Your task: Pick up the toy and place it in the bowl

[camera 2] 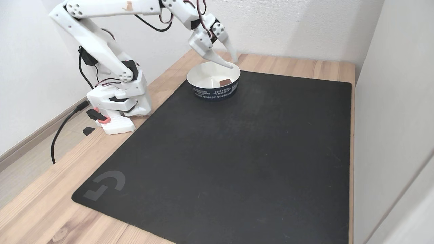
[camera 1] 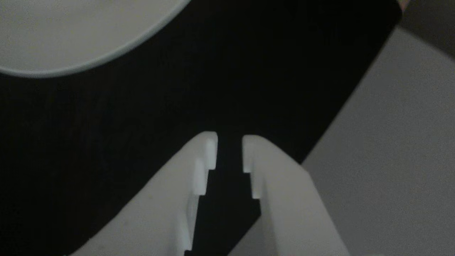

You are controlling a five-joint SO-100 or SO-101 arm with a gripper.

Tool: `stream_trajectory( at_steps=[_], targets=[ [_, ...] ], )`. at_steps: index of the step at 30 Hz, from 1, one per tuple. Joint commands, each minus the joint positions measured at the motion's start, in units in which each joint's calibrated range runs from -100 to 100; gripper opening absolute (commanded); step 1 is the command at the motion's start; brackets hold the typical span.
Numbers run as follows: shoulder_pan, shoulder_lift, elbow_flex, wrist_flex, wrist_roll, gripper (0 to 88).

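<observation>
On the outer wall of the round white bowl (camera 2: 213, 83), a dark blue band carries white printed lines; in the fixed view the words "FOREST TOURISM" can be partly read, and the smaller lines above them are too small to read. Near the front left corner of the large black rectangular mat (camera 2: 237, 152), a grey angular logo mark (camera 2: 105, 184) is printed, with no letters beside it.

The bowl stands at the far edge of the mat, near its far left corner, and the mat lies on a light wooden table (camera 2: 40, 210). The small dark-red squarish toy (camera 2: 224, 82) lies inside the bowl, on the white floor of it, close to the front right part of the wall. It looks like a flat brownish-red block; its wavy edges and any speckles are too small to tell.

The white two-finger gripper (camera 2: 233, 61) of the white plastic robot arm (camera 2: 101, 44) hangs at the far right part of the bowl's rim, above and behind the toy, and does not touch it. The jaws stand slightly apart with nothing between them: in the other view the gripper (camera 1: 229, 140) shows a narrow dark gap between its two stepped white fingers (camera 1: 209, 153). In that view a curved part of the bowl (camera 1: 71, 35) is at the upper left, the dark mat (camera 1: 106, 135) is under the fingers, and a pale surface is at the right.
</observation>
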Motion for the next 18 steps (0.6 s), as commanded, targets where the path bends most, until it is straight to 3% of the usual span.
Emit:
stream_trajectory(
  at_steps=[1, 6, 18],
  targets=[
    [10.2, -1.8, -2.5, -1.1, 0.0, 2.4],
    [22.5, -4.1, 5.5, -1.1, -0.2, 2.4],
    [24.3, -24.8, 37.8, -7.9, -0.1, 2.3]
  ],
)
